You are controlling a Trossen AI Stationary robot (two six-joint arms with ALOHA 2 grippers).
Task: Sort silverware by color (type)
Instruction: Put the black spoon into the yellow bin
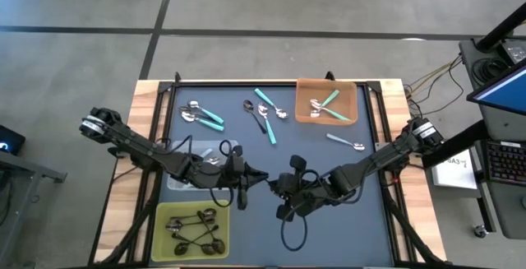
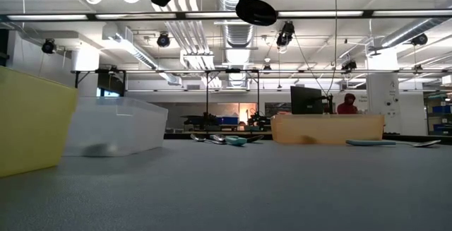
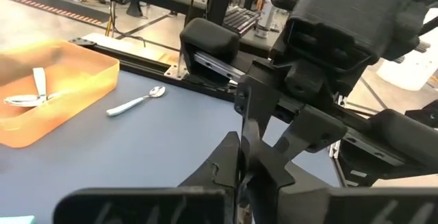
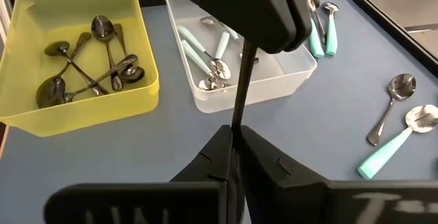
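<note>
My left gripper (image 1: 265,178) and right gripper (image 1: 278,185) meet tip to tip above the mat's middle. A thin dark metal spoon handle (image 4: 239,87) runs from my shut right gripper (image 4: 234,138) up into the left gripper; its bowl shows in the low view. In the left wrist view the left gripper (image 3: 241,176) is shut, with the right gripper close in front. Dark spoons (image 1: 193,228) lie in the yellow tray (image 1: 158,232). Pale blue spoons (image 4: 205,53) are in the clear tray (image 4: 260,90), and teal ones (image 1: 327,104) in the orange tray (image 1: 326,82).
Loose on the mat at the back lie a teal pair (image 1: 204,116), a dark spoon (image 1: 256,114) beside teal spoons (image 1: 268,114), and a pale blue spoon (image 1: 345,142) near the orange tray. A dark frame (image 1: 246,82) borders the mat. A person (image 2: 347,104) sits far behind.
</note>
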